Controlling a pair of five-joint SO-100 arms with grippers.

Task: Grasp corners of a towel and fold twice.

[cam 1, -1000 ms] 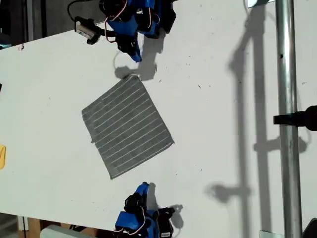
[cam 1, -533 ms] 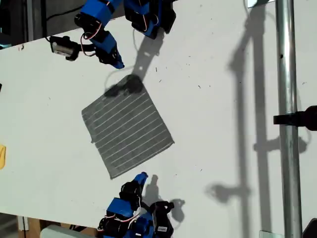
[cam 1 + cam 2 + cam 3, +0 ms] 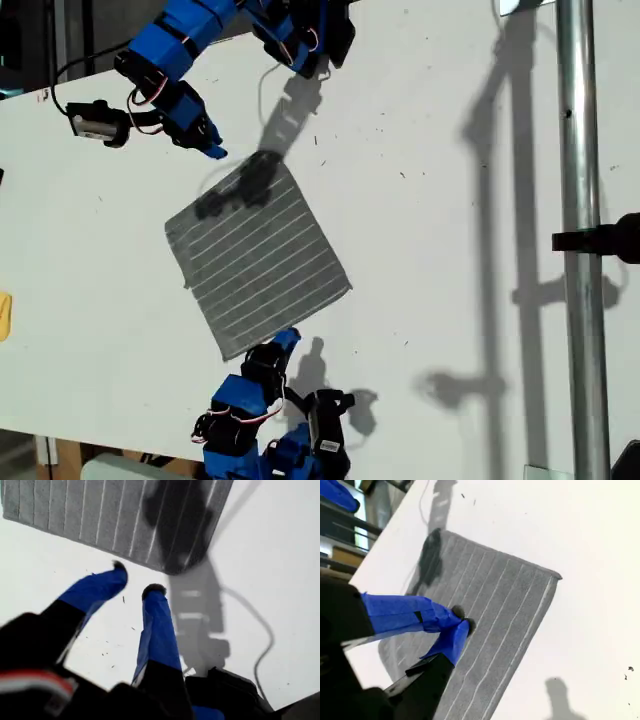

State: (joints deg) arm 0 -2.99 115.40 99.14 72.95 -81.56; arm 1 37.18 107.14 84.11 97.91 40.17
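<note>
You see the towel point(image 3: 257, 258) lying flat and folded on the white table point(image 3: 440, 200), turned like a diamond in the exterior view. It is grey, soft, with thin white parallel stripes. My first gripper point(image 3: 134, 580) hangs near one rounded corner point(image 3: 172, 569) with its jaws apart, holding nothing. My second gripper point(image 3: 462, 620) is over the cloth with its tips together, nothing between them.
</note>
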